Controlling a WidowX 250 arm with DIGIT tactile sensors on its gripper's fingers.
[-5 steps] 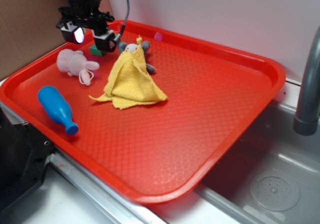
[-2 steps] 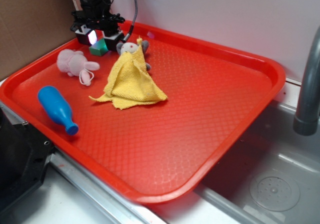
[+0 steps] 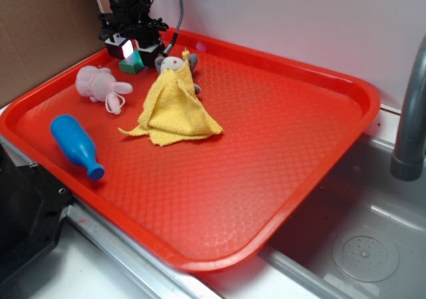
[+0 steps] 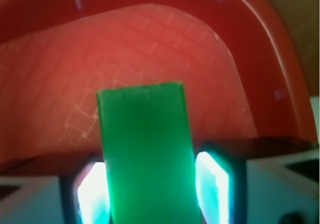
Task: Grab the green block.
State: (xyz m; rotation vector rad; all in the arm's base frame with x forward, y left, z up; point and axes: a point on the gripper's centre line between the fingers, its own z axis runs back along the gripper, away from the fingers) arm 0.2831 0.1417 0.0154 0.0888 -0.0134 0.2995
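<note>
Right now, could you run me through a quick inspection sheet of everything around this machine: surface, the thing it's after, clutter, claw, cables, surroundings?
Surface: red tray, textured, sitting partly over a sink.
Job's thing: green block at the tray's far left corner, between the claw's fingers.
Clutter: pink plush, blue pin lying on its side, yellow cloth draped over a grey plush.
Claw: claw down at the block, a finger on either side; it has just closed on it.
Cables: one dark cable running up from the arm.
Surroundings: white wall behind, cardboard at left, grey faucet at right.
</note>
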